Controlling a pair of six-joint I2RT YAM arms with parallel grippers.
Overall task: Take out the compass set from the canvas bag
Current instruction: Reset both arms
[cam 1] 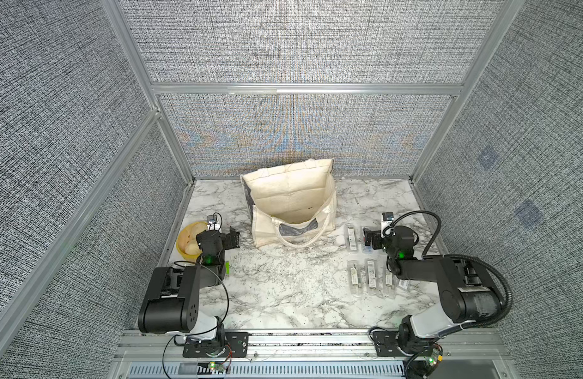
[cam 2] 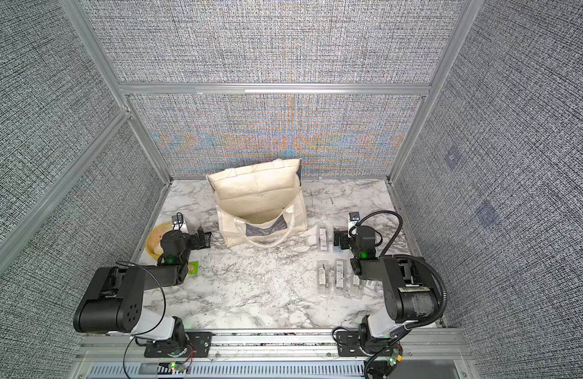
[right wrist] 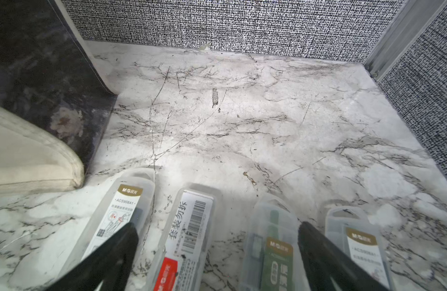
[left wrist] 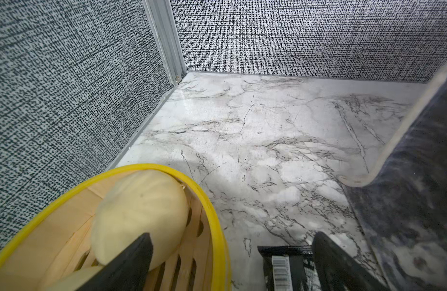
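Observation:
The canvas bag [cam 1: 291, 203] [cam 2: 260, 200] stands upright at the back middle of the marble table, mouth open, one handle hanging down its front. I cannot make out anything inside it. Its dark printed side shows in the left wrist view [left wrist: 416, 191] and the right wrist view [right wrist: 41, 65]. Several clear compass set cases [cam 1: 370, 274] [cam 2: 339, 275] lie on the table to its right. My right gripper [cam 1: 367, 237] [cam 2: 337, 239] [right wrist: 217, 252] hovers open over these cases [right wrist: 189, 226], holding nothing. My left gripper [cam 1: 234, 237] [cam 2: 204, 238] [left wrist: 230, 262] is open and empty, left of the bag.
A yellow-rimmed wooden basket [cam 1: 185, 229] [left wrist: 214, 214] with pale round lumps sits at the left wall, under the left gripper's side. A dark box with a barcode label [left wrist: 282, 267] lies between the left fingers. A green packet [cam 1: 227, 267] lies by the left arm.

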